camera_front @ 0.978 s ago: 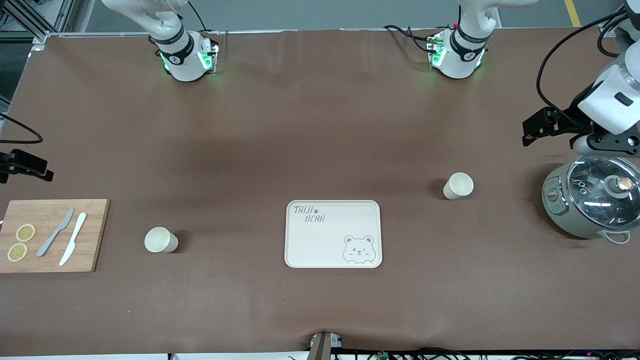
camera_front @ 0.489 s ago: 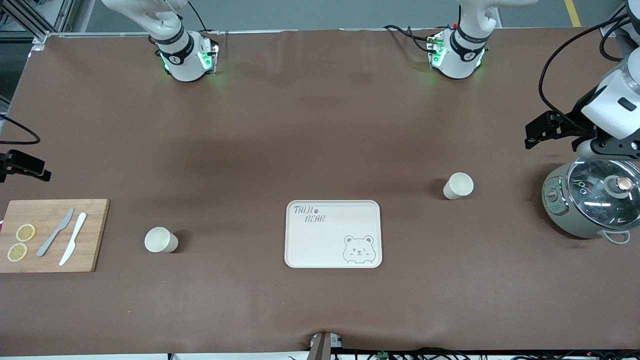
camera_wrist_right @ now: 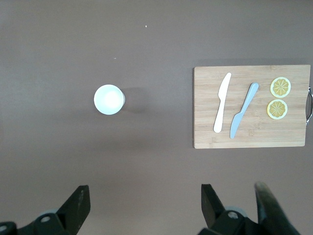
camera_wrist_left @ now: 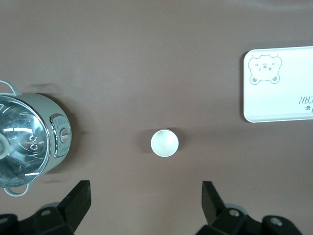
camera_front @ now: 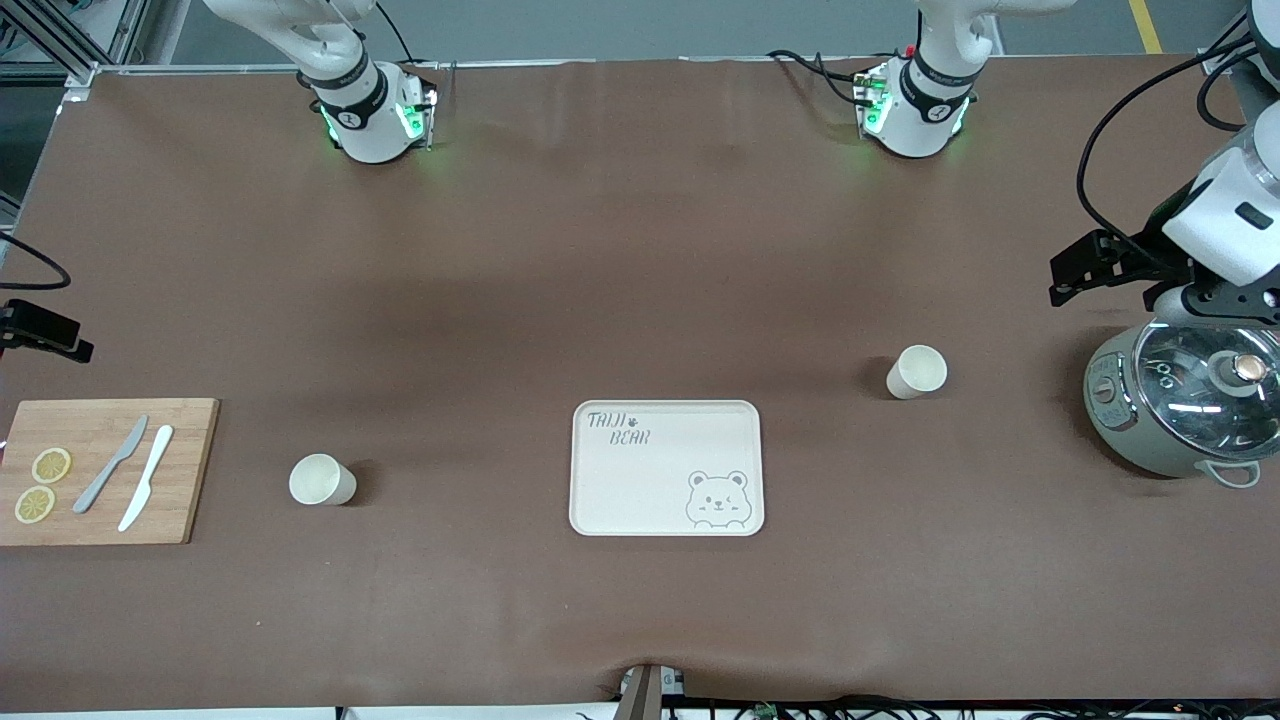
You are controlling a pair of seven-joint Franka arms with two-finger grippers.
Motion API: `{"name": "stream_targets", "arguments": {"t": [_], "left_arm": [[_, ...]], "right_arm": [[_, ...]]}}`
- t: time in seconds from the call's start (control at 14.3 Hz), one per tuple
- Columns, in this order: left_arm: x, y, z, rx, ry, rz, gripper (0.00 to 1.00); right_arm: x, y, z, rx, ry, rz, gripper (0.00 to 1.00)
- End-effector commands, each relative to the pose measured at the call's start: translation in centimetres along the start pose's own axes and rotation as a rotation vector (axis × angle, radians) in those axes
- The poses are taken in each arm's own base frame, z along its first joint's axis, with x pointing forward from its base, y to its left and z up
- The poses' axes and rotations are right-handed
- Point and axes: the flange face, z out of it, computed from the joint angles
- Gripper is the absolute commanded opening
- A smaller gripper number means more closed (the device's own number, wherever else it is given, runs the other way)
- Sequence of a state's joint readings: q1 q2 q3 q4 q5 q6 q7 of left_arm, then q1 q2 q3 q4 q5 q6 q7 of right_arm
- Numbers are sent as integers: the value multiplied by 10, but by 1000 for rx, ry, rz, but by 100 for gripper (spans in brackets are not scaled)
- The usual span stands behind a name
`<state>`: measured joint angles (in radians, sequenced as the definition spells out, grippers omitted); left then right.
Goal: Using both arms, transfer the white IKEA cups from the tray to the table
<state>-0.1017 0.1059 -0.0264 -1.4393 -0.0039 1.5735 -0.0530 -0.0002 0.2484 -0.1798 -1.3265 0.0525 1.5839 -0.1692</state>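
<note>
Two cream-white cups stand upright on the brown table. One cup [camera_front: 916,371] is between the bear-printed tray [camera_front: 600,505] and the pot, and also shows in the left wrist view [camera_wrist_left: 164,142]. The other cup [camera_front: 321,480] stands between the tray and the cutting board, and shows in the right wrist view [camera_wrist_right: 109,99]. My left gripper [camera_wrist_left: 145,196] is open and empty, high over the table beside the pot. My right gripper [camera_wrist_right: 145,198] is open and empty, high over the table near the board; in the front view only a black part [camera_front: 40,332] of its hand shows.
A grey-green pot with a glass lid [camera_front: 1180,405] stands at the left arm's end. A wooden cutting board [camera_front: 185,470] with two knives and two lemon slices lies at the right arm's end. The tray's rim also shows in the left wrist view [camera_wrist_left: 247,105].
The left arm's hand has shifted slightly over the pot's edge. The black part of the right hand has slid a little toward the table's end. The cups have not moved.
</note>
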Motion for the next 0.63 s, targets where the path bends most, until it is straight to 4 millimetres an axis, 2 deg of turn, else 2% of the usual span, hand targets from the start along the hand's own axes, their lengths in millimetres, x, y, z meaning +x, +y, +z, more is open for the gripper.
{"name": "stream_targets", "arguments": {"t": [0.0,0.28,0.56], "left_arm": [[4,-2,-4,-13,20,-6,100],[9,-4,3,1,24,6,100],[10,-4,5,38,21,28,100]], "right_arm": [[-3,2,-1,-4,-3,-1,100],[-5,7,-4,-7,2,14,100],[-3,-1,-5,-6,6,4,100]]}}
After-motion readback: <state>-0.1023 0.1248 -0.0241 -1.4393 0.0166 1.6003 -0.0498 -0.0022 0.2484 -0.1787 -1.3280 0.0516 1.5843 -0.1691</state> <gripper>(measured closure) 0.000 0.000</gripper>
